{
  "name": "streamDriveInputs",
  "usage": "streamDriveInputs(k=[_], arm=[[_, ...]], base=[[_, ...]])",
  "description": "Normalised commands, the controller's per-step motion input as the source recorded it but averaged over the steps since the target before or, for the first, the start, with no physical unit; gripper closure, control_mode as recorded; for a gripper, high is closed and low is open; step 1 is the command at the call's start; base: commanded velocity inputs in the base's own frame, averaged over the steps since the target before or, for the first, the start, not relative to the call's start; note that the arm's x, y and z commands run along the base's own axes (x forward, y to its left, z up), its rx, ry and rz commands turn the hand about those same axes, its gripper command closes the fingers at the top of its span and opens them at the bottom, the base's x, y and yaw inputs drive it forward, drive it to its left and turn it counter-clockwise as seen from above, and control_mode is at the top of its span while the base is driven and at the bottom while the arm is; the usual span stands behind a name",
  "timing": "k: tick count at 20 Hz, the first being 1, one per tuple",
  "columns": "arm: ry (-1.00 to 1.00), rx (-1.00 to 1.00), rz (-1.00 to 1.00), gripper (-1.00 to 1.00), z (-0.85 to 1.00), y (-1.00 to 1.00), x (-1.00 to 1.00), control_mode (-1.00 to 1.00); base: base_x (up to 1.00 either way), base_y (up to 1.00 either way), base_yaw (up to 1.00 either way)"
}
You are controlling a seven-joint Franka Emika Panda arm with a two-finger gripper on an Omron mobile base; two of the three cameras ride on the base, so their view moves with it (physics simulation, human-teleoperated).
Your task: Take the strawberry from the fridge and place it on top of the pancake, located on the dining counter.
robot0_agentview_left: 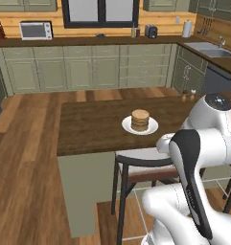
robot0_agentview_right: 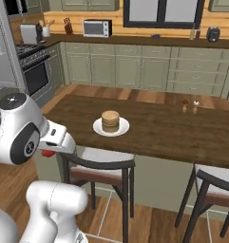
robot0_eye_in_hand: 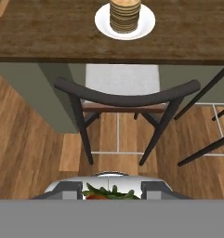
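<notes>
Left base view: the pancake [robot0_agentview_left: 140, 120], a short tan-brown stack, sits on a small white plate [robot0_agentview_left: 127, 126] near the front edge of the dining counter [robot0_agentview_left: 93, 124], a dark brown wooden top on a plain grey-green base. A stool [robot0_agentview_left: 136, 165] with a dark curved back and pale seat stands tucked against the counter, just in front of the plate. The white arm rises at lower right. Two small shakers [robot0_agentview_left: 188, 93] stand at the far right of the top.

Right base view: pancake [robot0_agentview_right: 110, 121] and plate [robot0_agentview_right: 99, 128] lie toward the near left part of the counter [robot0_agentview_right: 173, 133]. A bit of red, the strawberry [robot0_agentview_right: 48, 153], peeks out below the wrist at the left, short of the counter and lower than its top. A second stool [robot0_agentview_right: 213, 187] stands at right. Shakers [robot0_agentview_right: 189, 107] are well apart from the plate.

Hand view: the gripper [robot0_eye_in_hand: 111, 191] is closed down on the strawberry [robot0_eye_in_hand: 106, 194]; green leaves and a sliver of red show between the two dark fingertips [robot0_eye_in_hand: 69, 189]. The stool back [robot0_eye_in_hand: 127, 100] curves across the middle, with the plate [robot0_eye_in_hand: 102, 22] and pancake [robot0_eye_in_hand: 125, 14] beyond it on the counter [robot0_eye_in_hand: 43, 35]
</notes>
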Motion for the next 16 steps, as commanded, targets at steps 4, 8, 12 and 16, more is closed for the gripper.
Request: streamDriveInputs(k=[4,8,12,16], arm=[[0.00,0.00,0.00,1.00,0.00,0.00,0.00,1.00],[0.00,0.00,0.00,1.00,0.00,0.00,0.00,1.00],[0.00,0.00,0.00,1.00,0.00,0.00,0.00,1.00],[0.00,0.00,0.00,1.00,0.00,0.00,0.00,1.00]], base=[[0.00,-0.20,-0.12],[0.08,0.00,-0.21],[0.24,0.00,-0.25],[0.64,0.01,-0.08]])
